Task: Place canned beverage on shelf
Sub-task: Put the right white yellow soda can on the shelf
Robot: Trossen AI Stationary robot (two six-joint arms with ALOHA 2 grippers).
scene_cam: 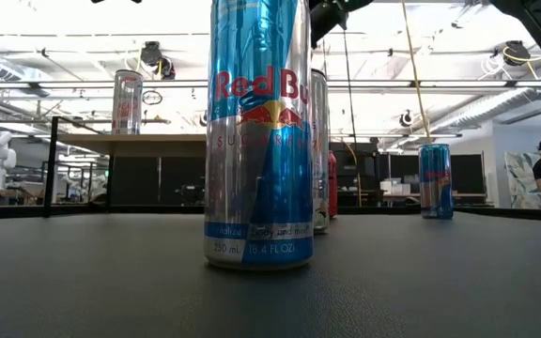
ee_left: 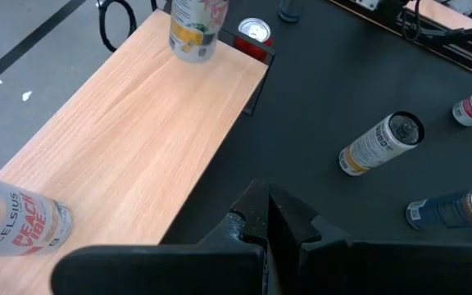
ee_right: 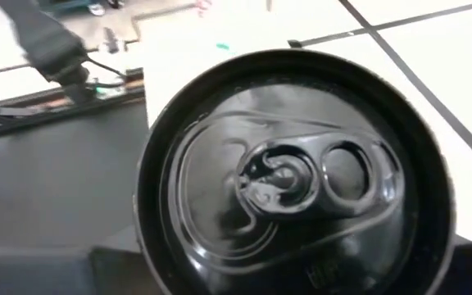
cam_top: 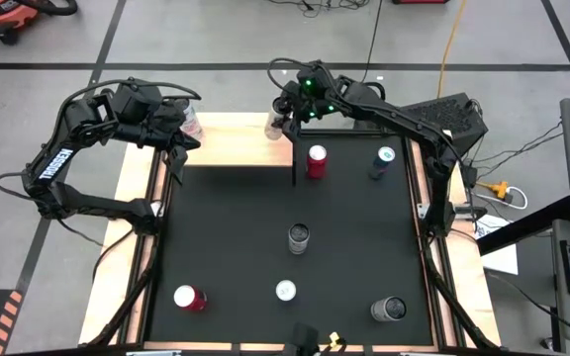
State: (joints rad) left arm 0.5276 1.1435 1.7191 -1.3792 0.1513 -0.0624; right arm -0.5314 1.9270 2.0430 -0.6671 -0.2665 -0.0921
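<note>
High view — the right gripper (cam_top: 283, 121) holds a pale can (cam_top: 274, 125) upright on the shelf (cam_top: 231, 143); left gripper (cam_top: 181, 138) fingers closed, empty.

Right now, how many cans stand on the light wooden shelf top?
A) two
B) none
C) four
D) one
A: the high view shows two cans on the light wooden shelf top: the pale Celsius can near the left hand, and the light can with the black lid under the right hand; the other cans stand on the black mat.
</note>
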